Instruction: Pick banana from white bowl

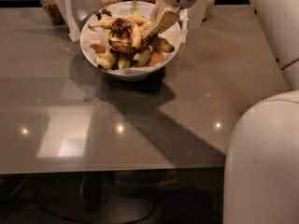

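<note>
The white bowl [93, 48] stands at the back middle of the grey table [140, 120]. It holds a heap of fruit. The brown-spotted overripe banana [122, 33] lies on top of the heap, its dark stem pointing left. My gripper [158, 26] reaches down from the upper right into the bowl's right side. Its tip is against the right end of the spotted banana. Whether it has hold of the banana does not show.
Short greenish-yellow bananas [141, 56] and an orange fruit [156, 58] fill the bowl's lower part. Jars [50, 6] and a white stand [72, 15] line the back edge. My white arm [275, 27] and body [261, 167] fill the right side.
</note>
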Controlling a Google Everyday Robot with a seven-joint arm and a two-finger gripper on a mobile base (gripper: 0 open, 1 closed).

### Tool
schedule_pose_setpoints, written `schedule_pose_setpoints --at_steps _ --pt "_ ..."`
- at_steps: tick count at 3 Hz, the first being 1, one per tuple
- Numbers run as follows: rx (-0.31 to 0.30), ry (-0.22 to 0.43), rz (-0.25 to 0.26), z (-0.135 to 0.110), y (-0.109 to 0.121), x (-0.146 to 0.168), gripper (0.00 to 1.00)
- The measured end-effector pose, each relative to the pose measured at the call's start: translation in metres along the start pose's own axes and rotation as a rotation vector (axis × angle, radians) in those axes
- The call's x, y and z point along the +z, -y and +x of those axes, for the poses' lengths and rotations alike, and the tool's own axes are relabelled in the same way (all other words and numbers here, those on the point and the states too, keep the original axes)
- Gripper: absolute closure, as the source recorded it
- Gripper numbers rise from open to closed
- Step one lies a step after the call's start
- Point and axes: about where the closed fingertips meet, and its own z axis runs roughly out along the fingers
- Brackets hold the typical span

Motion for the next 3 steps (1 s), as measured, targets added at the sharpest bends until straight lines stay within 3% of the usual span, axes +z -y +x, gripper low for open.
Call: schedule_pose_setpoints --at_steps 1,2,3 --pt "0.005 0.006 -0.014 -0.0013 -0.0054 0.0008 0.68" --pt "0.007 0.007 -0.027 -0.0026 -0.0114 -0.0011 0.87" --pt "-0.020 -0.015 -0.034 -0.0111 -0.0109 -0.0075 1.00"
